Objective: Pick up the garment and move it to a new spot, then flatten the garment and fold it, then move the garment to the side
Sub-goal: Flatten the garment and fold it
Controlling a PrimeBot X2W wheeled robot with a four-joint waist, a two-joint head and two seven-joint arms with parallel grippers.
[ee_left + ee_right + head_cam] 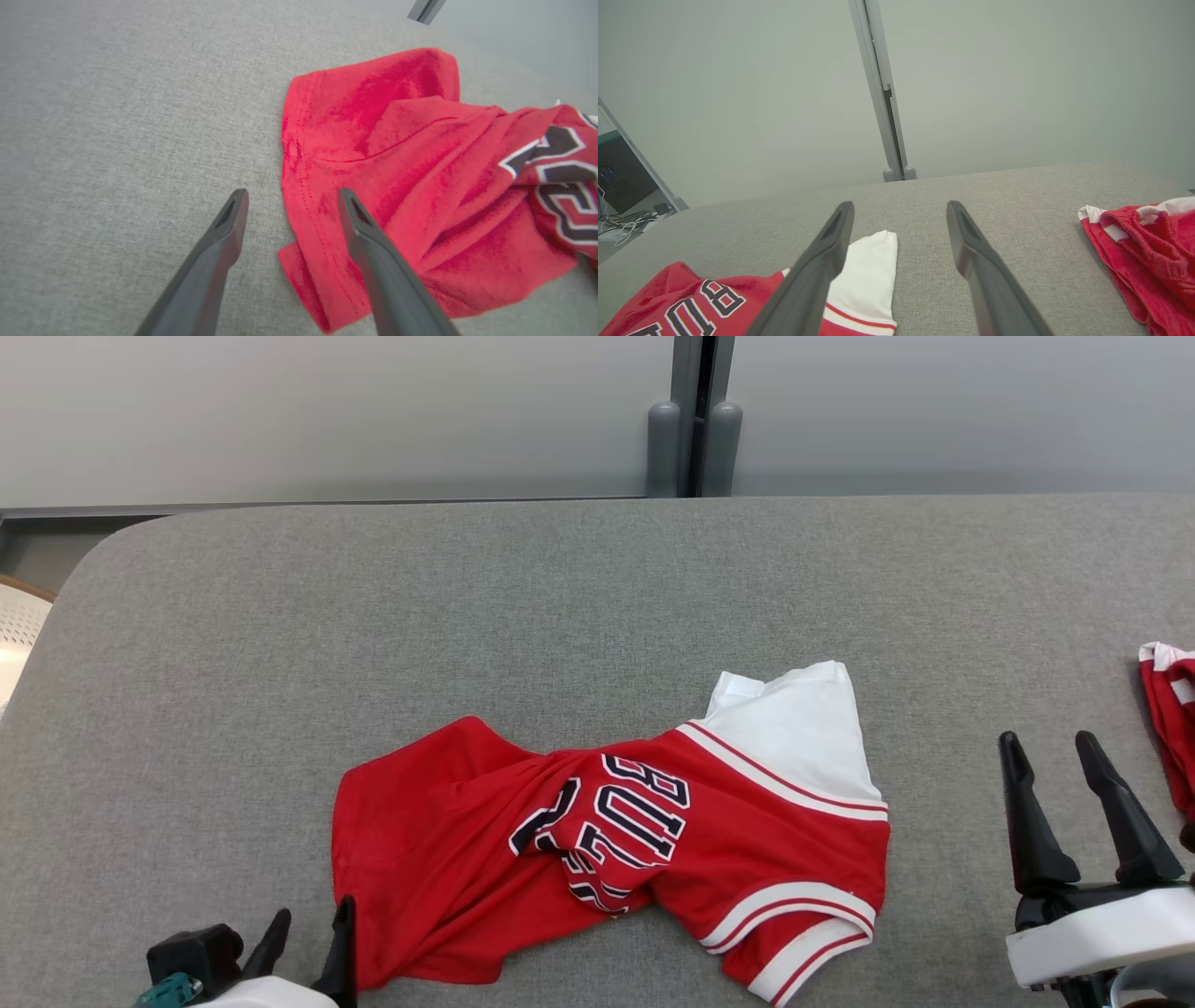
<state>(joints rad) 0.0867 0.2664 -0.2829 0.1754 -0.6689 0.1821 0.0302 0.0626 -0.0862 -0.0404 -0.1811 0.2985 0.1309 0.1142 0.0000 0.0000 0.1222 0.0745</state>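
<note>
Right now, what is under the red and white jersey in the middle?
The crumpled red and white jersey lies on the grey fabric-covered table; that surface shows around it. Anything beneath its bunched folds is covered.

We take this for a lab or office: plain grey partition panels (327, 411) behind the fabric-covered tabletop (560, 588), loose cables (623, 226) at far left.

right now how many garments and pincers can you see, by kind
garments: 2 (jersey mid-table, second red garment at the right edge)
pincers: 2 (left pincer, right pincer, both open)
total: 4
</note>
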